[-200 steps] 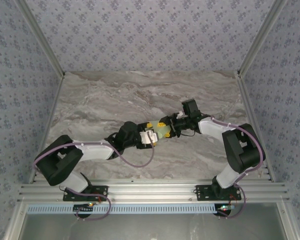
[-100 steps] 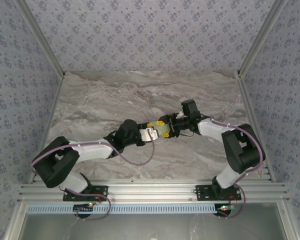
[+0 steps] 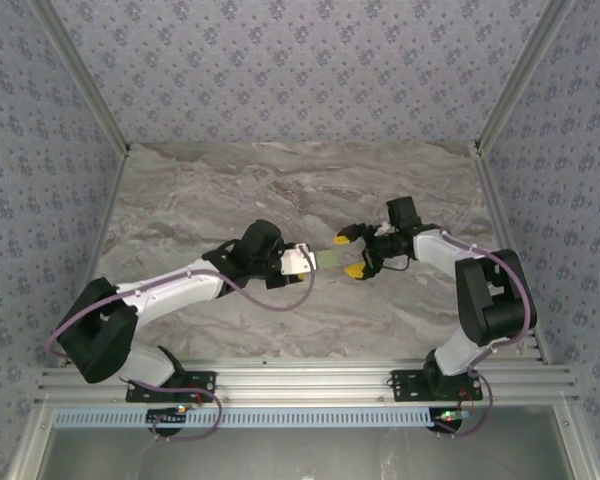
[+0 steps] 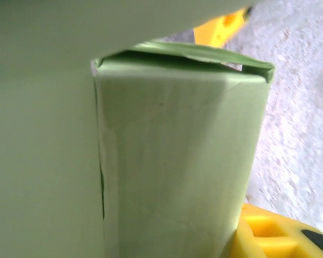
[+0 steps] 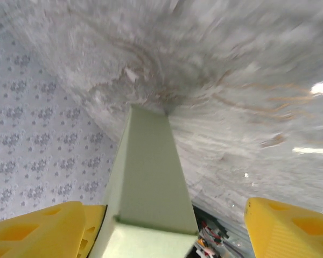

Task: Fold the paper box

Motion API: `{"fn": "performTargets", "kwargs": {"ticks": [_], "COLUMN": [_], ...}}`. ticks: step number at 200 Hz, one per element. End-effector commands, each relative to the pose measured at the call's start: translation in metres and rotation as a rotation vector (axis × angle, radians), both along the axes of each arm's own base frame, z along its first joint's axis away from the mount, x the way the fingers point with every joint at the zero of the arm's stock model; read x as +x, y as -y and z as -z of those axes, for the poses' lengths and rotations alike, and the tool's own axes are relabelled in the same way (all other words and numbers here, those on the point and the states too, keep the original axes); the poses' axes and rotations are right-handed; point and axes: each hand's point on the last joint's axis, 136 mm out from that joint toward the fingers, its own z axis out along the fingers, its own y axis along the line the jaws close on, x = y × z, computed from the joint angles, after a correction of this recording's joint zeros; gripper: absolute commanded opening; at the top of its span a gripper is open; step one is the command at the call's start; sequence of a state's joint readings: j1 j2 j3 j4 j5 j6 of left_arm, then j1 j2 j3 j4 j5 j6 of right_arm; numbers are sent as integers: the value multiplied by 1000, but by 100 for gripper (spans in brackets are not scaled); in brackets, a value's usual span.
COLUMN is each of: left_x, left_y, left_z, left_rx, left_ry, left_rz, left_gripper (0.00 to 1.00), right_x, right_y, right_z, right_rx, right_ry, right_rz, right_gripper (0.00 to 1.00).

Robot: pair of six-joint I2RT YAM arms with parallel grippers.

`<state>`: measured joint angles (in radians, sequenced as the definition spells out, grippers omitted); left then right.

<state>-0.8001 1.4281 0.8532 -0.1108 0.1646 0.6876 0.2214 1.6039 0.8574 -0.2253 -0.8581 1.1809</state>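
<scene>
My left gripper (image 3: 305,262): jaws hold pale green thin card paper box (image 3: 327,260), over middle of grey marble table (image 3: 200,195). Box long side runs 9 to 3 o'clock. Free end points to 3 o'clock. My right gripper (image 3: 350,254): jaws wide, free end between them, no squeeze.

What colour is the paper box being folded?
The paper box is pale light green, plain and unmarked. It shows best in the left wrist view.
</scene>
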Motion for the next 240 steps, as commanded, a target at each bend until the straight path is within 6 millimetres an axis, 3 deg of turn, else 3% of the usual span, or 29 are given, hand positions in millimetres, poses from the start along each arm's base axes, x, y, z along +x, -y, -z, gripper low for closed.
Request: {"fn": "performTargets", "kwargs": {"ticks": [1,28,61,133,152,188,240], "left_x": [-34,-49,-61,-36,-31,-30,-26], "left_y": [-25,-34,-35,-9,-2,12,13], "left_z": [24,37,46,52,50,40,29], "left_rx": [166,283,375,394,358,282,244], "left_ry": [-242,-383,-538,-572,-555,-548,-524], "left_rz": [19,37,54,42,38,66,76], "left_gripper": [45,45,48,53,59,58,61], "right_x": [-1,6,10,0,-4,-5,-10], "right_y": [27,41,40,41,42,36,19], "right_z": [4,10,15,21,16,1,-18], "right_rx": [-74,-81,-77,-96,-93,-36,-43], "right_ry": [16,18,12,14,30,27,40], "right_rz": [14,47,31,-9,-13,19,0], "right_gripper": [80,81,81,82,82,82,83]}}
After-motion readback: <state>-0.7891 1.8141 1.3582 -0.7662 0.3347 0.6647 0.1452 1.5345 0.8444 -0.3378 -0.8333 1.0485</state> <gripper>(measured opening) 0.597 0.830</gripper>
